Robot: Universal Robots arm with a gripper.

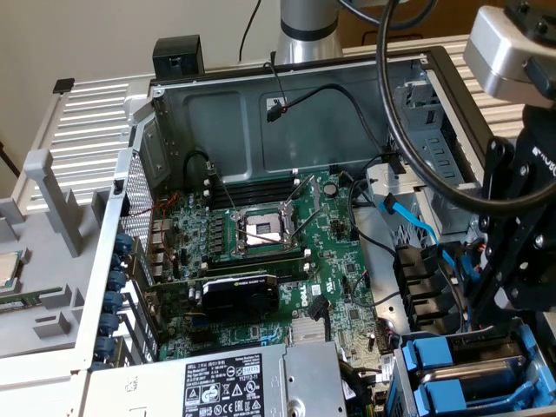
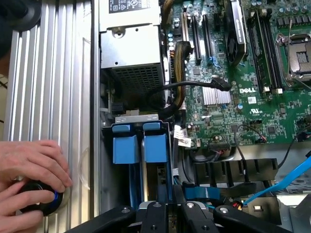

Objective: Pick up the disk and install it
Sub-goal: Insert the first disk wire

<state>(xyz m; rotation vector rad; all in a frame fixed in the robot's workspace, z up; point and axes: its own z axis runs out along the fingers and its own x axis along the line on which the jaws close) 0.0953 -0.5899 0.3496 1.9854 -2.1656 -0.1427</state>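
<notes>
Standing on edge side by side in the drive bay, at the computer case's [image 1: 243, 122] corner next to the power supply [image 1: 234, 382] [image 2: 130, 53], are two blue-railed units. One is the disk [image 1: 432, 354] [image 2: 156, 145], nearer the motherboard [image 1: 339, 252] [image 2: 252, 111]. The other is a second drive [image 1: 439, 401] [image 2: 125, 145] against the case's outer wall.

The motherboard carries one open processor socket [image 1: 261, 228] [image 2: 301, 56] and one black graphics card [image 1: 239, 295] [image 2: 235, 29]. There is one blue flat cable [image 1: 408, 221] [image 2: 282, 182]. One small processor chip [image 1: 7, 269] lies outside the case at the exterior view's left.

A person's two hands [image 2: 34, 158] rest on the ribbed silver panel [image 2: 48, 73] outside the case wall, both around one black round knob [image 2: 41, 199]. A row of black plastic slots [image 1: 421, 282] [image 2: 233, 170] and a thick black cable loop [image 1: 408, 165] crowd the space beside the bay.

The single arm [image 1: 521, 52] reaches in from the exterior view's right. Its gripper [image 1: 514, 323] [image 2: 171, 213] points down over the bay's end away from the blue handles. The fingers are drawn nearly together, with the disk not between them.
</notes>
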